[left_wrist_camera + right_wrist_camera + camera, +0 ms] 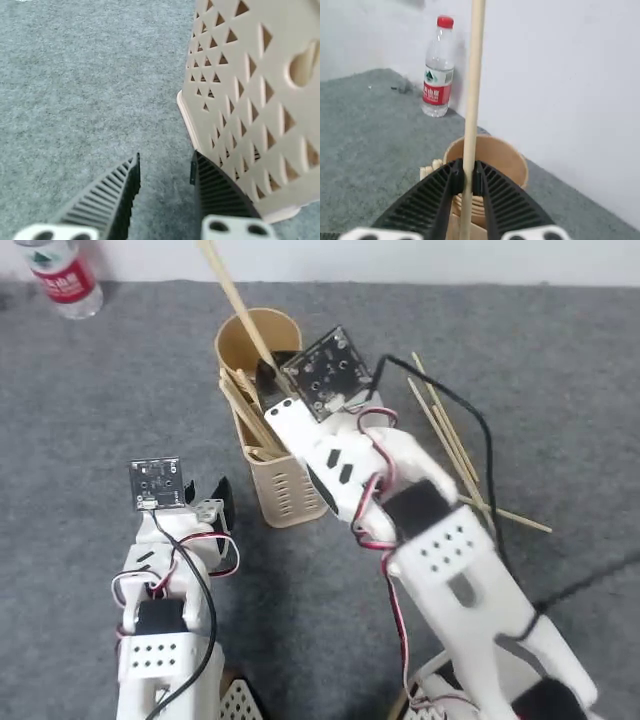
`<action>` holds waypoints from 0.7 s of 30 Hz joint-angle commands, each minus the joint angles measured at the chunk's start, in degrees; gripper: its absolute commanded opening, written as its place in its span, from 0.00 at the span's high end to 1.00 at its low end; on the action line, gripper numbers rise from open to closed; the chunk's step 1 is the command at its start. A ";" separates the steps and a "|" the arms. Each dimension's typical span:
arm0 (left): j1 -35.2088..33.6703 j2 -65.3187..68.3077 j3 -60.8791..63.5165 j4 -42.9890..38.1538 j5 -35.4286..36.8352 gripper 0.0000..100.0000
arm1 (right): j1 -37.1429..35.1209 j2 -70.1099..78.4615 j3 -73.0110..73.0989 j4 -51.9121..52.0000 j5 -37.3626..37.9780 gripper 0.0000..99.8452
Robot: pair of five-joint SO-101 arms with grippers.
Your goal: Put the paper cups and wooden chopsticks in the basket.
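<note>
The right gripper [468, 177] is clamped on a single wooden chopstick [476, 75], pinching it low on the shaft so that most of its length stands up above the fingers. In the high view it hangs over the far end of the basket [285, 495], close to the paper cup [280, 332] that appears to stand inside that end, with a bundle of chopsticks [243, 412] already lying along the basket's near side.

The step in hand looks like lowering this chopstick in. To do it well, the lower tip should go down inside the basket wall, into the cup. The stick should be tilted toward the basket's long axis before release, since a tall upright stick let go at once could tip over the rim. The jaws should part only when the tip is seated.

More loose chopsticks [445, 435] lie on the grey carpet [90, 440] on the right arm's side, so the task is partly done.

The left gripper [165, 185] has its jaws apart and holds nothing, low over the carpet just beside the basket's outer wall.
</note>
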 commanded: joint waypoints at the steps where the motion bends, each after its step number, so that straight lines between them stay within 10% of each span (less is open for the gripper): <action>1: 0.26 -0.62 -0.66 -0.09 -0.79 0.83 | 0.22 0.13 3.16 -6.46 0.35 0.99; 21: 0.35 -0.62 -0.66 -0.18 -0.79 0.83 | 0.13 -12.79 13.27 -5.14 0.70 0.84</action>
